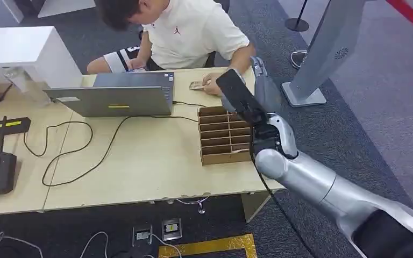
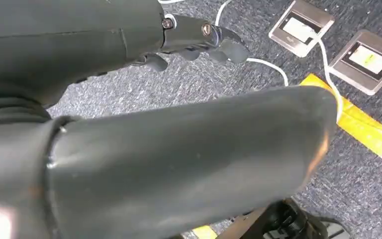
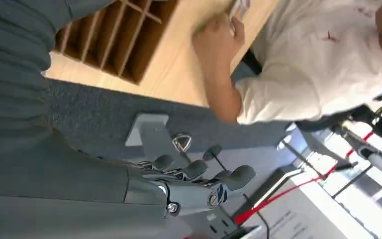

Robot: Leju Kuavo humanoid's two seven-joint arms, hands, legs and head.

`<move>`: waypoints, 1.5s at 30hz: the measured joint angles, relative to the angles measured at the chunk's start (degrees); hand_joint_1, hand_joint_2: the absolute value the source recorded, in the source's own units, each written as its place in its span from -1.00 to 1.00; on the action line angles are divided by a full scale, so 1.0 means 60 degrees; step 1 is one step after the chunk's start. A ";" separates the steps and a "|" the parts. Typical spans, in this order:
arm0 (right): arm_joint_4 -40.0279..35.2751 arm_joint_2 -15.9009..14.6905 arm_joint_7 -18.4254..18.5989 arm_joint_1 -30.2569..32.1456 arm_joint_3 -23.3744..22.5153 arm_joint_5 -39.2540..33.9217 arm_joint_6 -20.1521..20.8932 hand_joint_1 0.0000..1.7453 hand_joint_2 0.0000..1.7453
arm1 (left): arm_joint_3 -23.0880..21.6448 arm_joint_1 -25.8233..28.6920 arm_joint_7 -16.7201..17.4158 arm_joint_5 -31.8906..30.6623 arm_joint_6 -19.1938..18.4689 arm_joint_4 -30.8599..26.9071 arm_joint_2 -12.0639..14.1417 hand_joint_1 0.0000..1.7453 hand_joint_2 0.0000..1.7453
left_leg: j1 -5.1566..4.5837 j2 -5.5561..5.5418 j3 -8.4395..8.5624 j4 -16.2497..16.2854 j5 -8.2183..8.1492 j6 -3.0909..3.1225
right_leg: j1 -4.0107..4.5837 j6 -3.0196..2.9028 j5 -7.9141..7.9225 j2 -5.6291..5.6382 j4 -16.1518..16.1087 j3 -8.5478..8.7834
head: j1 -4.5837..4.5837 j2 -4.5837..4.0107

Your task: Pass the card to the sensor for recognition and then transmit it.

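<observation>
Right hand (image 1: 259, 80) raised over bench's right edge, fingers apart, holding nothing | card (image 1: 196, 85) under person's hand (image 1: 213, 83) at far edge | your risk: colliding with that hand.

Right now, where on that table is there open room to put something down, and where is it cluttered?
The widest bare patch lies in front of the laptop, between the looping black cable and the cardboard slotted organizer. It is crowded by the organizer's far end, where the person's hand rests on a card near the right robot hand.
</observation>
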 joint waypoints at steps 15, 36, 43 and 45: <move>-0.0877 -0.0739 0.0958 0.1415 0.0747 0.1530 0.2787 -1.00 1.00 | 0.0018 0.0158 -0.0018 0.0000 0.0000 0.0000 -0.0018 -1.00 -1.00 | -0.0001 0.0001 -0.0001 0.0000 0.0000 0.0000 | -0.0001 0.0001 0.0001 0.0002 -0.0003 -0.0001 | 0.0000 0.0000; -0.0116 -0.1315 0.1417 0.1735 0.1104 0.2451 0.3169 -1.00 1.00 | 0.0350 0.0483 0.0000 0.0015 -0.0007 0.0000 -0.0470 -1.00 -1.00 | -0.0004 0.0005 0.0001 0.0001 -0.0002 0.0001 | -0.0004 0.0001 0.0001 0.0004 -0.0012 0.0000 | -0.0007 0.0000; -0.0094 -0.1679 0.1421 0.1766 0.1096 0.3249 0.3442 -1.00 1.00 | 0.0470 0.0500 -0.0026 0.0015 -0.0007 0.0000 -0.0477 -1.00 -1.00 | -0.0003 0.0005 0.0000 0.0001 -0.0002 0.0001 | -0.0003 0.0002 0.0001 0.0005 -0.0009 0.0002 | -0.0004 0.0000; -0.0094 -0.1734 0.1421 0.1766 0.1093 0.3297 0.3449 -1.00 1.00 | 0.0474 0.0500 -0.0029 0.0015 -0.0007 0.0000 -0.0474 -1.00 -1.00 | -0.0004 0.0005 0.0000 0.0001 -0.0002 0.0001 | -0.0003 0.0002 0.0001 0.0004 -0.0010 0.0003 | -0.0004 0.0000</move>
